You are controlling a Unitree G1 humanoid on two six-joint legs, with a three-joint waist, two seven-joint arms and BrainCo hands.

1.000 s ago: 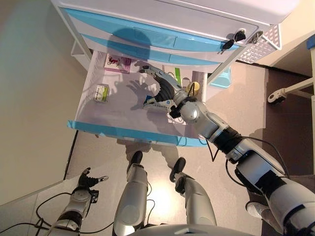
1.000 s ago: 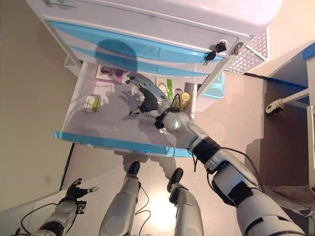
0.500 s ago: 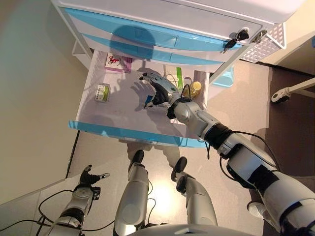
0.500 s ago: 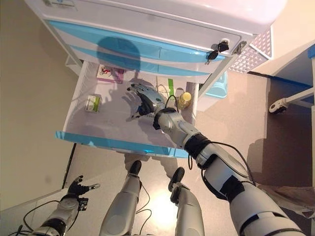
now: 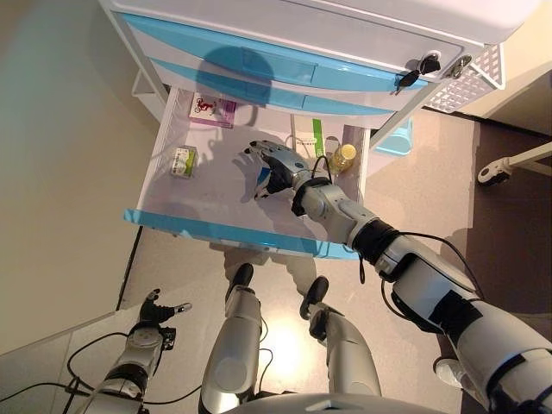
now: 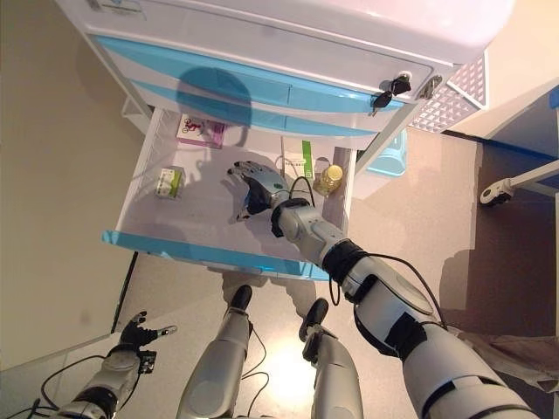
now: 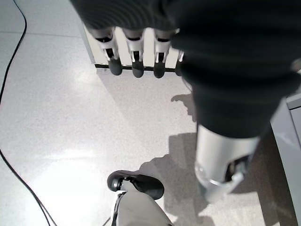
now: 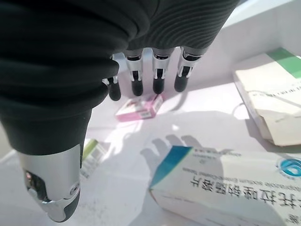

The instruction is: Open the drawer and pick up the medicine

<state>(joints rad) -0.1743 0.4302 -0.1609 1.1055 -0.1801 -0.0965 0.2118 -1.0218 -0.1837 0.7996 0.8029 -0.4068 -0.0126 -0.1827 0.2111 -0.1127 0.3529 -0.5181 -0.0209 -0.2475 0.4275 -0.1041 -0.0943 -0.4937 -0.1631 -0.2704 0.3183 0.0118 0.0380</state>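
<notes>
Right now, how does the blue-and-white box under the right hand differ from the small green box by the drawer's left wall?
The blue-and-white box is the longer one, lying mid-drawer just below the open right hand; the green box is short and lies against the left wall of the drawer, away from the hand. One has a teal corner, the other green faces. Both lie flat on the drawer floor, and neither is held.

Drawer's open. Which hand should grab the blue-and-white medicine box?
Right. The right hand hovers open inside the open drawer, directly above the blue-and-white medicine box. The left hand hangs low by the floor, outside the drawer.
</notes>
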